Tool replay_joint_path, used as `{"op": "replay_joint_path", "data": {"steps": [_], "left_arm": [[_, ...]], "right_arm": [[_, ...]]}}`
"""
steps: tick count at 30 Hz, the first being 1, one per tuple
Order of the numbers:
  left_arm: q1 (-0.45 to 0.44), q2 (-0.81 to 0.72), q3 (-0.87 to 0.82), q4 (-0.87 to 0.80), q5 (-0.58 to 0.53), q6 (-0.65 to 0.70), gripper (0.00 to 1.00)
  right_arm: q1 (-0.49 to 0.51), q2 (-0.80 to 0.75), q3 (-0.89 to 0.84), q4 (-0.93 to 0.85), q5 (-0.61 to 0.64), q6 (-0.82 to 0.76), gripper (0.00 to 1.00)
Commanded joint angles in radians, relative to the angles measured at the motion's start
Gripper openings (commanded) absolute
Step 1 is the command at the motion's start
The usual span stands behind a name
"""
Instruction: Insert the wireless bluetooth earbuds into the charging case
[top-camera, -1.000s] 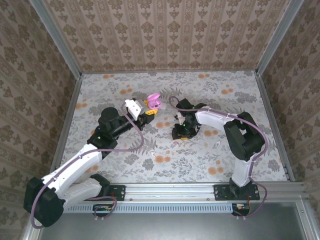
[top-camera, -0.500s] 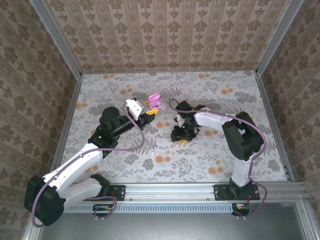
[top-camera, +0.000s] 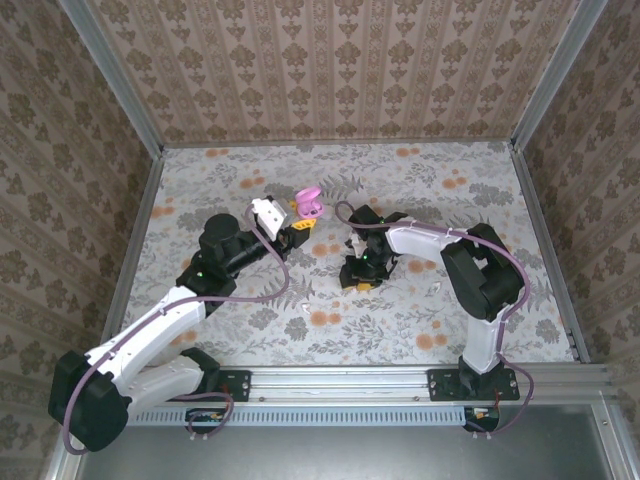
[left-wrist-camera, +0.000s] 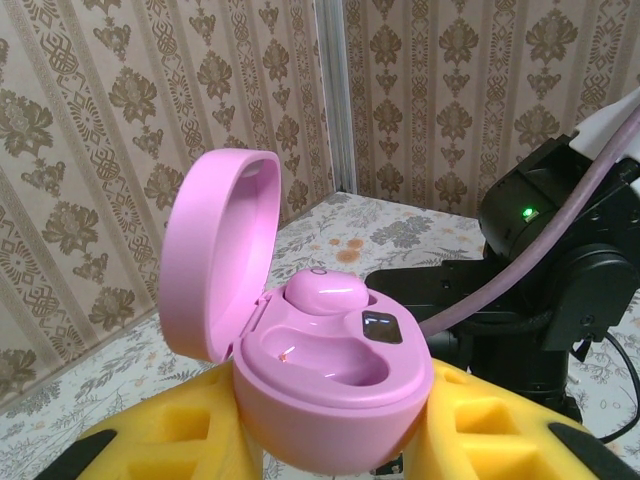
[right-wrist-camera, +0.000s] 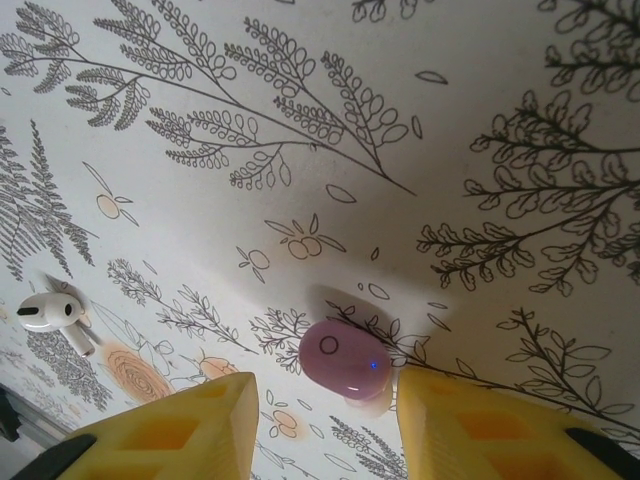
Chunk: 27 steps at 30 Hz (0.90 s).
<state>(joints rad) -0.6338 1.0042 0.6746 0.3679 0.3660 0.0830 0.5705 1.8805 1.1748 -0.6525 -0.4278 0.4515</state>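
While wallpapered walls (top-camera: 330, 70) enclose the floral table (top-camera: 480, 190), left gripper (left-wrist-camera: 330, 445) clamps the case (left-wrist-camera: 330, 375), right gripper (right-wrist-camera: 325, 420) stands open.

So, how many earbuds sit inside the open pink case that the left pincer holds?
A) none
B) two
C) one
C: in the left wrist view, a single pink earbud sits in the pink charging case, and the place beside it is empty.
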Motion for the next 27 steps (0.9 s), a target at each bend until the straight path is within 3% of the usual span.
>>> {"op": "replay_joint_path", "data": {"steps": [1,15,27], "left_arm": [[-0.003,-0.008,0.032,0.036,0.007,-0.005,0.34],[-0.003,-0.005,0.031,0.039,0.01,-0.009,0.33],[-0.004,-0.005,0.029,0.043,0.01,-0.012,0.34]], "right_arm": [[0.008,0.0,-0.024,0.013,-0.047,0.034,0.43],[0.025,-0.048,-0.098,0.178,-0.113,0.215,0.42],[0.031,-0.065,-0.091,0.194,-0.149,0.204,0.42]]}}
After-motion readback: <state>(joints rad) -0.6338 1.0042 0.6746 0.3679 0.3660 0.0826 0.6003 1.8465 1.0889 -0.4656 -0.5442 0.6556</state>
